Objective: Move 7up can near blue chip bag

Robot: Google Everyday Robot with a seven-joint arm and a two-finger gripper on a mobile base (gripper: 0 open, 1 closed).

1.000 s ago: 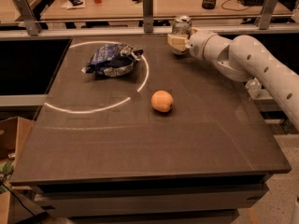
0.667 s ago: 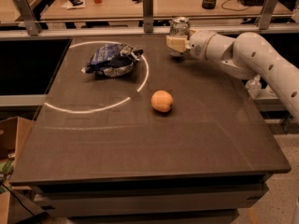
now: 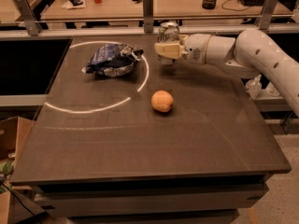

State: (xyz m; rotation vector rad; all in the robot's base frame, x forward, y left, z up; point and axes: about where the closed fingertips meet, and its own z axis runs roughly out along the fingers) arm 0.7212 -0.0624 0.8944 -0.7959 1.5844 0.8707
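The 7up can (image 3: 167, 33) is upright, held in my gripper (image 3: 167, 49) at the far middle of the dark table (image 3: 140, 139). The gripper is shut on the can, with a beige finger across its lower body; whether the can rests on the table cannot be told. The white arm reaches in from the right. The blue chip bag (image 3: 112, 59) lies crumpled at the far left, inside a white circle painted on the table. The can stands a short way to the right of the bag, just outside the circle's line.
An orange fruit (image 3: 162, 101) sits near the table's middle, in front of the can. A metal rail (image 3: 149, 24) runs along the far edge, with a cluttered wooden bench behind it. A cardboard box (image 3: 11, 139) stands at the lower left beside the table.
My gripper has carried the can to the left, closer to the blue chip bag. The bag and the orange have not moved.
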